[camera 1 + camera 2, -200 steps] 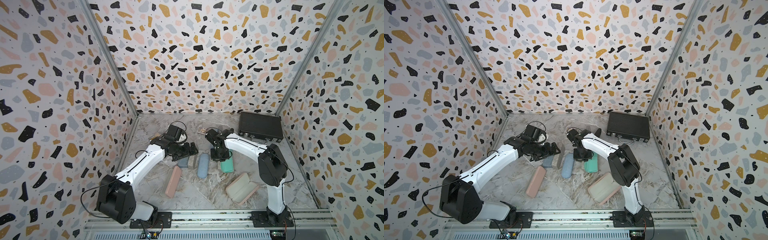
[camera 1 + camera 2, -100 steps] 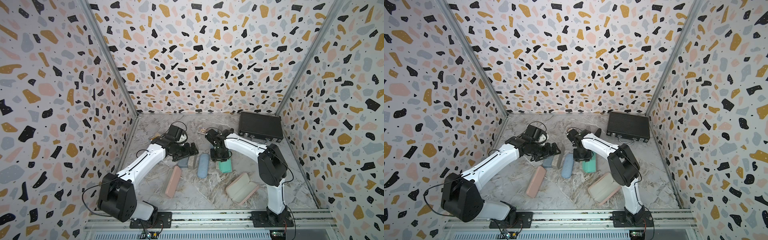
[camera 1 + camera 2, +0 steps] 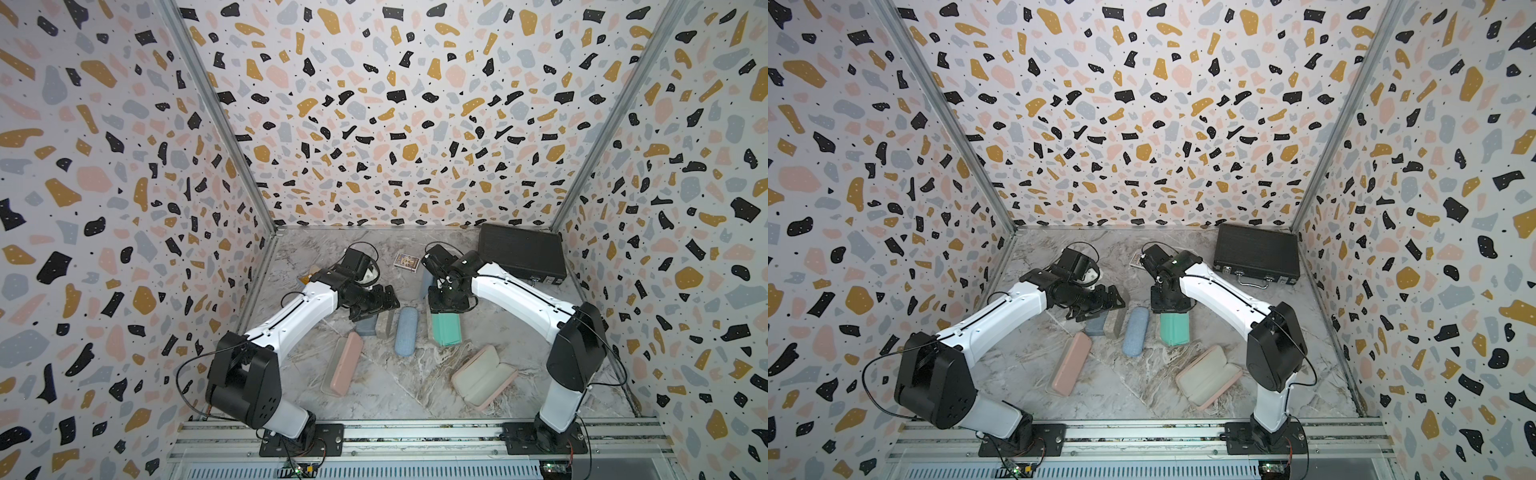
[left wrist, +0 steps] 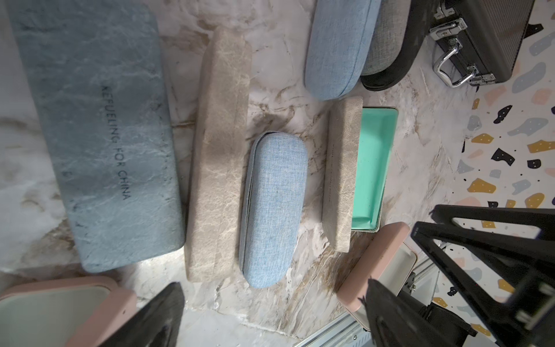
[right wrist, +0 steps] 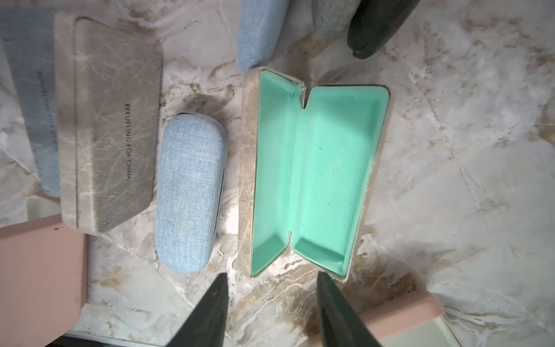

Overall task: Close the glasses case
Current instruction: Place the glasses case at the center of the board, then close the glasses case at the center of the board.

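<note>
L to R across mid worktop: partly open pink case [image 3: 343, 365], blue-grey case [image 3: 365, 326], beige case [image 3: 384, 325], then pale blue fabric case [image 3: 406, 331] just beside the teal-lined glasses case [image 3: 445, 331], which lies open and empty. The open pink case [image 3: 484, 376] nr the front edge is also empty. Black briefcase [image 3: 521, 255] sits in the back-right corner. Your left gripper [image 3: 376, 303] has its jaws wide apart, holding nothing. Your right gripper [image 3: 451, 302] has its jaws apart over the teal case's back end.

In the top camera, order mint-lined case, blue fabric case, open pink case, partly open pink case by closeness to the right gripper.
1. mint-lined case: directly by the right gripper.
2. blue fabric case: beside it, centre.
3. open pink case: front, right side.
4. partly open pink case: front, left side.
</note>
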Robot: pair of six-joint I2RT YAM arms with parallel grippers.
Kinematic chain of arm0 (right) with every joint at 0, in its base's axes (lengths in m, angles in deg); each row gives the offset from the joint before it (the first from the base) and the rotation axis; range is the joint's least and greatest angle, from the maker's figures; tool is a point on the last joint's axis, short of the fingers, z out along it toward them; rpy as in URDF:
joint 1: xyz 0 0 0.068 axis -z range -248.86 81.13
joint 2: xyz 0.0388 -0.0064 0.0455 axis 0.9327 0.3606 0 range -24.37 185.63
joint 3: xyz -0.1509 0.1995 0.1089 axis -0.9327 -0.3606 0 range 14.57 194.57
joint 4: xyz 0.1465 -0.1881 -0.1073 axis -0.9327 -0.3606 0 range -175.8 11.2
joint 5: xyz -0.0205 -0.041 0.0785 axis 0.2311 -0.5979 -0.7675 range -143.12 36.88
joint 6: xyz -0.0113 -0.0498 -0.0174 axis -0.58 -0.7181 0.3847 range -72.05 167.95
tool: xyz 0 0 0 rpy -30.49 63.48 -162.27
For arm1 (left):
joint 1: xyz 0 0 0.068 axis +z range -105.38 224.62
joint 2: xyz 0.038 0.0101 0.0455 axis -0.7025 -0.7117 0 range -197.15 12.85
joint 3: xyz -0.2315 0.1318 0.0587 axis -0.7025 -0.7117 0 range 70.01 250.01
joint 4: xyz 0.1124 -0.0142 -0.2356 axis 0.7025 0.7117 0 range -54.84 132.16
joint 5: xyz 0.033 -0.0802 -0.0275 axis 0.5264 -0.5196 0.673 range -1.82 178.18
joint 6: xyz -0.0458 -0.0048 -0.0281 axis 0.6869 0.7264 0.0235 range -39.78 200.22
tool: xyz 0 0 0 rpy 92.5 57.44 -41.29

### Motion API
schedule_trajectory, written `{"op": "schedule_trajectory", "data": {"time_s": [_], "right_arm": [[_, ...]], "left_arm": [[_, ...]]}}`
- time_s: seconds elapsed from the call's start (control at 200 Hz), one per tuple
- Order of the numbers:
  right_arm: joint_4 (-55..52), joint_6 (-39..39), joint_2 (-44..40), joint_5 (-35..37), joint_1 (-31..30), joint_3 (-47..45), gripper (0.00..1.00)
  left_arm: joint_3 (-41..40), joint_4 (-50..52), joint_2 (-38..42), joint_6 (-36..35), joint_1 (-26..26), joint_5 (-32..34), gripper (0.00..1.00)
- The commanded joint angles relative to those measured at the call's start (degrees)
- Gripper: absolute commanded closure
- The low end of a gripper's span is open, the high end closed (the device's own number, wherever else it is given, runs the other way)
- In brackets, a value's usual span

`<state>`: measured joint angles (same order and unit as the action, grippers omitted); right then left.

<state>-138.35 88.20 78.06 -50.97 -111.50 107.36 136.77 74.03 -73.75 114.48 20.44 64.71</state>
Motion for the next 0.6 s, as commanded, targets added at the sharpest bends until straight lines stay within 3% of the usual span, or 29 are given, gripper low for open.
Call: {"op": "schedule_trajectory", "data": {"time_s": [0.0,0.075,0.12,0.205,0.27,0.596], "right_arm": [[-2.2,-1.4,-4.3,2.8,1.5,-1.9,0.64],[-2.2,-2.0,-5.8,3.3,3.1,-3.9,0.86],[-2.2,-2.4,-6.6,3.3,4.4,-5.2,0.96],[-2.2,-3.0,-8.0,2.8,7.1,-7.7,1.0],[-2.2,-3.6,-8.8,2.8,9.1,-9.5,1.0],[3.0,-7.3,-10.2,-4.2,16.2,-16.0,1.0]], "left_arm": [[2.8,0.2,-1.5,-0.4,-1.2,-0.7,0.14],[3.9,0.5,-2.7,-0.6,-2.1,-1.1,0.29],[4.7,0.8,-3.6,-0.7,-2.8,-1.2,0.5],[6.3,1.5,-5.7,-0.9,-4.1,-1.5,0.83],[7.6,2.1,-7.4,-1.1,-5.2,-1.3,1.0],[12.6,4.3,-14.9,-1.7,-8.4,-1.0,1.0]]}}
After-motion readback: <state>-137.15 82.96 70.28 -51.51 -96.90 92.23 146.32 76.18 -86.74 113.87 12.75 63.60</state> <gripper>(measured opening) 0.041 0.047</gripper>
